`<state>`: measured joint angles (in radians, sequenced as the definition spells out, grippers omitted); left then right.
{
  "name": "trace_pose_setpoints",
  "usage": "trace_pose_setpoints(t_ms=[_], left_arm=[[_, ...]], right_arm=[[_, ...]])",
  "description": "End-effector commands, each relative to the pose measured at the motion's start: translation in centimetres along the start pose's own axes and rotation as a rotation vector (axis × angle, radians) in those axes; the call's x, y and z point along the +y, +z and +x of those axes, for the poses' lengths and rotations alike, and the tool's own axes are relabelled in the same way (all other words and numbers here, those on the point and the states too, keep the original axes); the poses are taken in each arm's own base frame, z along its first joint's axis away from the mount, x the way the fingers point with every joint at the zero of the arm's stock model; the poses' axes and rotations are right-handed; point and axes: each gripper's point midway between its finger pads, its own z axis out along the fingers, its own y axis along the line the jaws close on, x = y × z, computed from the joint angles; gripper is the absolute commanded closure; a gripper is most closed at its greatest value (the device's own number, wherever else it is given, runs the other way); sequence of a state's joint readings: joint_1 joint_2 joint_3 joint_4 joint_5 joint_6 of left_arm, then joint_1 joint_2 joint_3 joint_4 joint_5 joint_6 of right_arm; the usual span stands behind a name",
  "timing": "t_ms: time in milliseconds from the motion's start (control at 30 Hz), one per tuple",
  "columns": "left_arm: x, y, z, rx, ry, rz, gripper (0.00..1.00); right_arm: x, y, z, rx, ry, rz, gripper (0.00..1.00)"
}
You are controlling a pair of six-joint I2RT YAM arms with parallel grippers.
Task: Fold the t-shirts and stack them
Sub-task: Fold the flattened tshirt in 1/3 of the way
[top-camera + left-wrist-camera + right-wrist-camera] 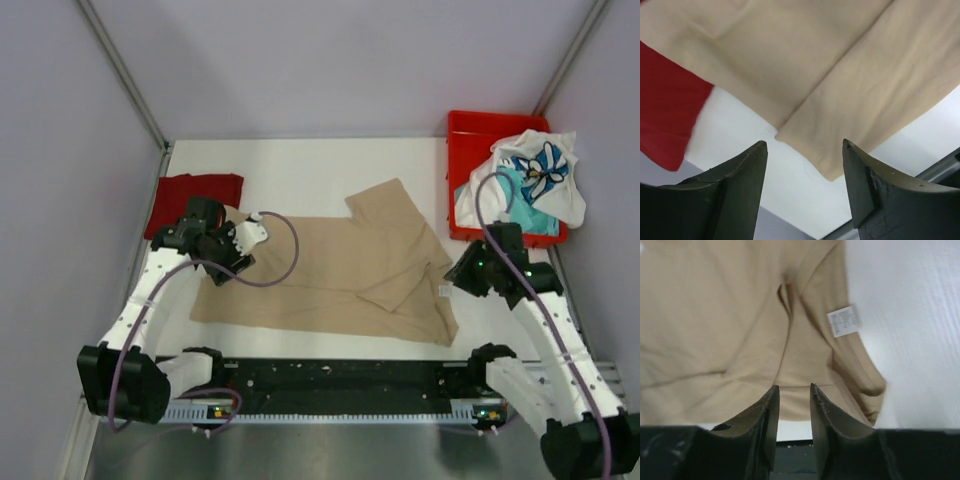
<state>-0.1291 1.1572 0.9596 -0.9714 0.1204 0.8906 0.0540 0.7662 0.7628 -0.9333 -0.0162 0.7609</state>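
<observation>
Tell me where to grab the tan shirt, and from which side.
Pinch the tan t-shirt at its edges, since it lies flat: the left gripper on the layered corner from the left, the right gripper on the edge by the label from the right, probably.

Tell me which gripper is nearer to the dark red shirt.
Left. The left gripper hangs just beside the dark red shirt, at the tan shirt's left edge. The right gripper is across the tan shirt, near the red bin.

White table (300, 165) bears tan shirt (340, 265), seemingly folded red shirt (195, 190), bin (470, 125).
</observation>
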Motion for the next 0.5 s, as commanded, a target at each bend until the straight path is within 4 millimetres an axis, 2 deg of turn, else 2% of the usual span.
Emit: trace_pose_setpoints(t_ms=[0, 100, 233, 333, 467], left_arm=[[-1.1, -0.6, -3.8, -0.157, -0.070, 0.086, 0.34], [-1.1, 0.8, -2.4, -0.102, -0.103, 0.070, 0.36], [-1.5, 2.5, -0.2, -0.013, -0.129, 0.053, 0.36], [-2.0, 3.1, 0.4, -0.001, -0.141, 0.057, 0.37], [-2.6, 3.5, 0.8, -0.003, -0.150, 0.069, 0.37]], right_arm=[[5.2, 2.0, 2.8, 0.162, -0.360, -0.127, 0.74], [6.2, 3.8, 4.8, 0.290, -0.509, -0.111, 0.88], [7.1, 6.1, 7.0, 0.431, -0.645, -0.088, 1.00], [6.8, 7.5, 8.7, 0.518, -0.728, -0.040, 1.00], [5.8, 9.0, 10.0, 0.596, -0.753, 0.032, 1.00]])
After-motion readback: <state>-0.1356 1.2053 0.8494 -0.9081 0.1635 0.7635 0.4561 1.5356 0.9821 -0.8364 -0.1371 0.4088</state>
